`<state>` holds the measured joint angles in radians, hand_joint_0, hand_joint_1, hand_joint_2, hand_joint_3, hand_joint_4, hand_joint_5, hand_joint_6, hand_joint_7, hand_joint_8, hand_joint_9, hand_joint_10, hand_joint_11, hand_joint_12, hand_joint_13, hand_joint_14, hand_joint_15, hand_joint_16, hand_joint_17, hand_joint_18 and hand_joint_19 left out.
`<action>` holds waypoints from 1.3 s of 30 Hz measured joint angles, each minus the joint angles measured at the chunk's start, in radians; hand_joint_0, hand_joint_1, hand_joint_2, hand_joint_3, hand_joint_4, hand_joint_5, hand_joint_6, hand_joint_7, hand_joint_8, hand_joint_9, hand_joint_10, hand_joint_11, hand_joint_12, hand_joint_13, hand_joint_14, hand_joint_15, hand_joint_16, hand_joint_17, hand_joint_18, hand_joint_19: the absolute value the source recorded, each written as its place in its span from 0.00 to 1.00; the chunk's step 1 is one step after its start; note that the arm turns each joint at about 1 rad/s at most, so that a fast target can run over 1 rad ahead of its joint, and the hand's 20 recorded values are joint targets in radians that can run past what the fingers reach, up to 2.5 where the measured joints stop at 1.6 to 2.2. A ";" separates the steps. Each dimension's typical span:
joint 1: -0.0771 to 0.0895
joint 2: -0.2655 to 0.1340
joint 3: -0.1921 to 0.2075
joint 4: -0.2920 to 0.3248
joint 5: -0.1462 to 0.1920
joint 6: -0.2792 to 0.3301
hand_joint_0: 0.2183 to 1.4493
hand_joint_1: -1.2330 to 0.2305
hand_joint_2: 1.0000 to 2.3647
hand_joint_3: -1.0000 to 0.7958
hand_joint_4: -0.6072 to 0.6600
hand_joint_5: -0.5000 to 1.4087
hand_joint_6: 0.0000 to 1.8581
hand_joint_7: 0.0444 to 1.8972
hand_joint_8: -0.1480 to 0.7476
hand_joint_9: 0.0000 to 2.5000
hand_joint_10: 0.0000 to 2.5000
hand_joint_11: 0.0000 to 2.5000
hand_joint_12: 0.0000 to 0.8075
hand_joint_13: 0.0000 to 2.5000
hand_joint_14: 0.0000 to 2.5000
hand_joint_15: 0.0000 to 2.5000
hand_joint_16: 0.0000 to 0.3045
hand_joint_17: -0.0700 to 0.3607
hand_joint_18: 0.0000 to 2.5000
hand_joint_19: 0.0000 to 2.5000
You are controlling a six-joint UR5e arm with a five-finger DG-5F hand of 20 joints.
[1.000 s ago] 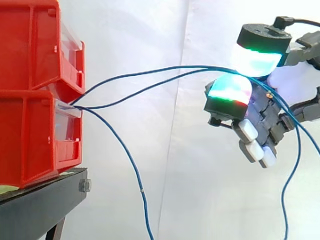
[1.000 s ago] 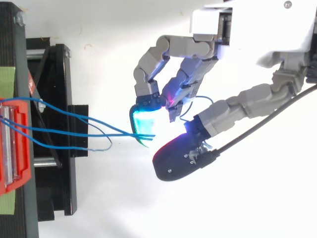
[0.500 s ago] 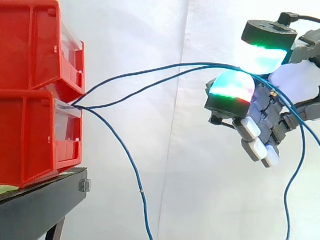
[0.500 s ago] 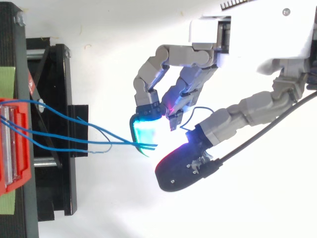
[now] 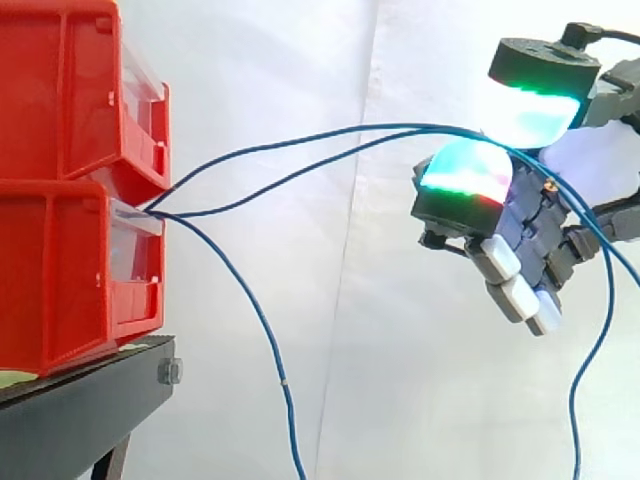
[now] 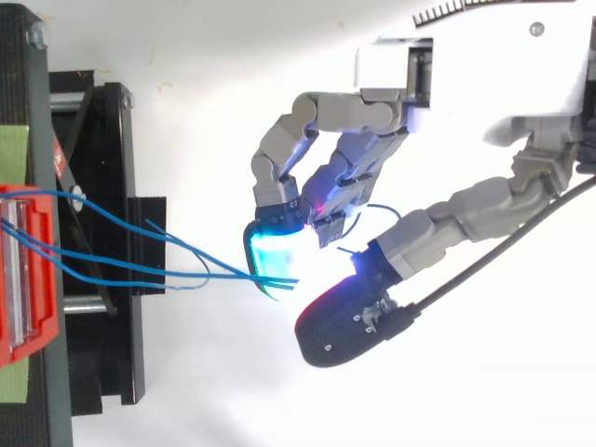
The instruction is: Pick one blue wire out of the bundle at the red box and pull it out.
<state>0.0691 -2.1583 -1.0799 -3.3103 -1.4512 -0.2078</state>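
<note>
Two stacked red boxes (image 5: 70,270) stand at the left on a black stand (image 5: 80,410). Several thin blue wires (image 5: 300,140) come out of the gap between the boxes. Two of them stretch right and slightly upward to my hand (image 5: 530,230), where they run between the glowing thumb pad (image 5: 530,110) and a glowing finger pad (image 5: 462,172). Behind the hand they droop down at the right edge. Another blue wire (image 5: 265,330) hangs down from the box to the bottom edge. In the top view the wires (image 6: 140,247) reach the cyan fingertip (image 6: 272,253) of my hand (image 6: 466,65), whose fingers are curled.
A white curtain backs the whole scene. The black stand (image 6: 102,186) and the red box front (image 6: 28,270) sit at the left edge in the top view. A green strip (image 6: 14,149) lies on the stand beside the box.
My hand has shifted slightly right and up, away from the boxes, drawing the two wires a little further out. The hanging wire has not moved.
</note>
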 measured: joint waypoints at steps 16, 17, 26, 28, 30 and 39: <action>0.001 0.001 0.000 0.000 -0.001 0.022 0.34 0.33 0.01 0.33 0.53 0.18 0.51 0.56 0.50 0.43 0.01 0.27 0.51 0.37 0.01 0.21 0.17 0.43 0.33 0.21; 0.001 0.001 0.000 0.001 -0.001 0.022 0.34 0.33 0.01 0.33 0.53 0.18 0.51 0.56 0.50 0.43 0.01 0.27 0.51 0.37 0.01 0.21 0.17 0.43 0.33 0.21; 0.002 0.001 0.000 0.001 -0.001 0.026 0.39 0.27 0.01 0.34 0.49 0.19 0.51 0.59 0.52 0.45 0.01 0.28 0.51 0.38 0.01 0.21 0.17 0.43 0.34 0.20; 0.003 0.001 0.000 0.002 -0.001 0.030 0.44 0.24 0.01 0.34 0.49 0.17 0.52 0.58 0.51 0.42 0.01 0.29 0.51 0.38 0.01 0.21 0.17 0.43 0.34 0.19; 0.002 0.001 0.000 0.002 -0.001 0.034 0.46 0.23 0.01 0.33 0.50 0.17 0.53 0.55 0.50 0.40 0.01 0.30 0.50 0.38 0.01 0.21 0.17 0.43 0.34 0.18; 0.003 0.001 0.004 0.001 -0.001 0.040 0.49 0.24 0.00 0.28 0.52 0.13 0.52 0.43 0.42 0.33 0.00 0.27 0.48 0.36 0.01 0.20 0.16 0.42 0.33 0.17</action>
<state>0.0719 -2.1574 -1.0759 -3.3090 -1.4527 -0.1675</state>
